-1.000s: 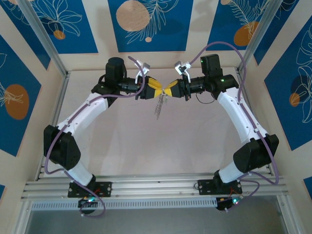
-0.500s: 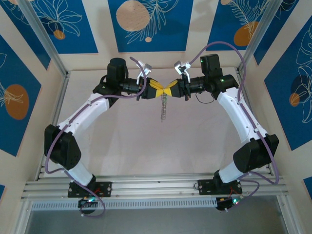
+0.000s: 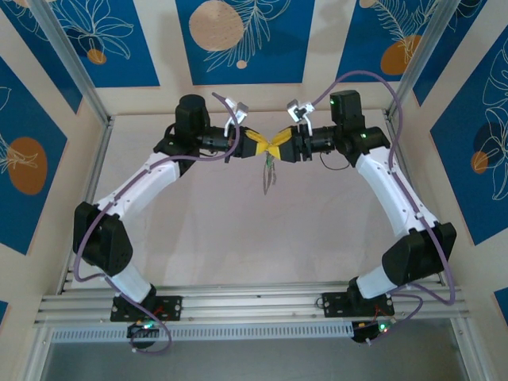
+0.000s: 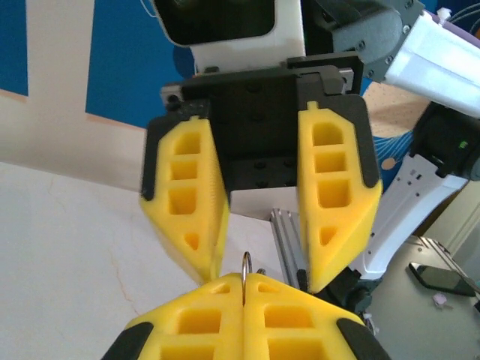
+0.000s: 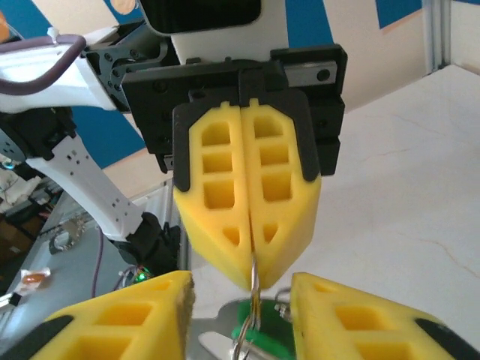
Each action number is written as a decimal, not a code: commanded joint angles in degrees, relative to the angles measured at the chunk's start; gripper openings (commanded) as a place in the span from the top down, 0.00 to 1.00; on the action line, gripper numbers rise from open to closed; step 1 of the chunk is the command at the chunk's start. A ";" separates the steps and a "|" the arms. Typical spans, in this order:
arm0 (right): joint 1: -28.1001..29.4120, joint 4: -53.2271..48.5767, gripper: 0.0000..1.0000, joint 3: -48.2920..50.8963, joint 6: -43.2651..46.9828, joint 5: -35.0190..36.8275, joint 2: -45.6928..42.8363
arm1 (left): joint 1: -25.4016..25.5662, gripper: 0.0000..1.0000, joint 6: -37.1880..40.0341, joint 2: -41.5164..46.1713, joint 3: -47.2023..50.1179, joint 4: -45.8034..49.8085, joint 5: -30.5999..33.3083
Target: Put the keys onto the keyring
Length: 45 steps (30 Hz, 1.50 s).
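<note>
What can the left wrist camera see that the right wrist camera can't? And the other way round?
Left wrist camera: the right gripper seen head-on, with its yellow fingers standing apart.

Right wrist camera: the left gripper seen head-on, with its fingers pressed together, and a green piece hanging just below its tips.

Both: the thin metal keyring pinched between the left gripper's fingertips, and the pale table behind.
</note>
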<state>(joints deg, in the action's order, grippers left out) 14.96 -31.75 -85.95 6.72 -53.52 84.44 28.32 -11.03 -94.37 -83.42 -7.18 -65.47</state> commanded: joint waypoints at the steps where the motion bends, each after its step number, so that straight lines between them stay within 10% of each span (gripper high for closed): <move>1: -3.42 10.87 0.56 6.25 -8.49 -2.17 -5.91 | 0.51 1.00 -5.33 1.48 3.69 -10.62 2.80; 15: 0.68 51.18 0.53 35.39 -32.54 17.24 -21.82 | 1.18 1.00 -27.39 3.06 15.67 -43.68 8.06; 45: 6.80 53.98 0.54 36.73 -30.51 21.60 -18.00 | 3.13 1.00 -27.23 4.56 16.70 -43.75 8.73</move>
<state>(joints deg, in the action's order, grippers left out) 21.32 21.39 -49.74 -24.45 -32.49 66.61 30.81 -38.68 -91.53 -66.54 -48.51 -57.76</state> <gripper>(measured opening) 0.467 0.047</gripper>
